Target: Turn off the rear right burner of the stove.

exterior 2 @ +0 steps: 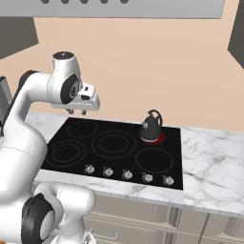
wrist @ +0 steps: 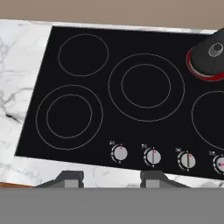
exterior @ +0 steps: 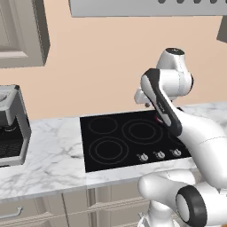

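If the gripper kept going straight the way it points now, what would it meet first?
Probably the stove: the gripper points down at its black glass, around the large middle ring and well left of the kettle. Depth is unclear.

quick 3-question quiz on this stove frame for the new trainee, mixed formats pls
1. True or false: a dark kettle stands on the rear right burner, whose rim glows red.
2. How many silver knobs run along the front edge of the stove in the right base view? A) three B) five C) seven
3. Fill in: the gripper hangs over the stove's rear ____ corner, apart from every knob.

Key: 1 true. 2 B. 3 left.
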Available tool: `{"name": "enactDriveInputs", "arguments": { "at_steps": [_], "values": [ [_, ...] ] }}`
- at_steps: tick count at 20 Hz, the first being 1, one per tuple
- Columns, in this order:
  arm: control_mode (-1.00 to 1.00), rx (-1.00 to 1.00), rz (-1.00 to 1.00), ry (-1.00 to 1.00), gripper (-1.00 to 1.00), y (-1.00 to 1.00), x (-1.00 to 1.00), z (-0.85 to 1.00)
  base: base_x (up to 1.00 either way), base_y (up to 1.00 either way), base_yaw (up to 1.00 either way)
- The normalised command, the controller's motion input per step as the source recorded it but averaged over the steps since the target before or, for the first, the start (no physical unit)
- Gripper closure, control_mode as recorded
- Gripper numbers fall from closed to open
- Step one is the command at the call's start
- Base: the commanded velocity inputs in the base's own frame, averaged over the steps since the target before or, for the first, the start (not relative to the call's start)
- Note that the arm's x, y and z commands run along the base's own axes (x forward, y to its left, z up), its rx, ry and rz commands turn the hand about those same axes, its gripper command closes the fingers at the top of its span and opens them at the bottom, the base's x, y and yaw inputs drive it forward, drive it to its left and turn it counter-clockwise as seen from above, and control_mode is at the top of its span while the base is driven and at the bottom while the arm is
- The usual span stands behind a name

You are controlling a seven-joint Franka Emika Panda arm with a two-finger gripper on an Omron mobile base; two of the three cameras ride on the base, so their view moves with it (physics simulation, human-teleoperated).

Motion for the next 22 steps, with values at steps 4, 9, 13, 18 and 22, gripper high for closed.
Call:
{"name": "enactDriveInputs", "arguments": {
  "at_steps": [4,9,13,18,22],
  "values": [
    [-1.0,-0.01,0.0,0.0,-1.0,-0.29,-0.14,-0.22,0.0,0.0,0.0],
    [-1.0,0.0,0.0,0.0,-1.0,-0.73,-0.02,-0.35,0.0,0.0,0.0],
    [-1.0,0.0,0.03,0.0,-1.0,-1.0,-0.1,-0.26,0.0,0.0,0.0],
    [-1.0,0.0,0.1,0.0,-1.0,-1.0,-0.06,-0.26,0.0,0.0,0.0],
    [-1.0,-0.05,0.3,0.0,-1.0,-0.8,-0.1,-0.38,0.0,0.0,0.0]
  ]
}}
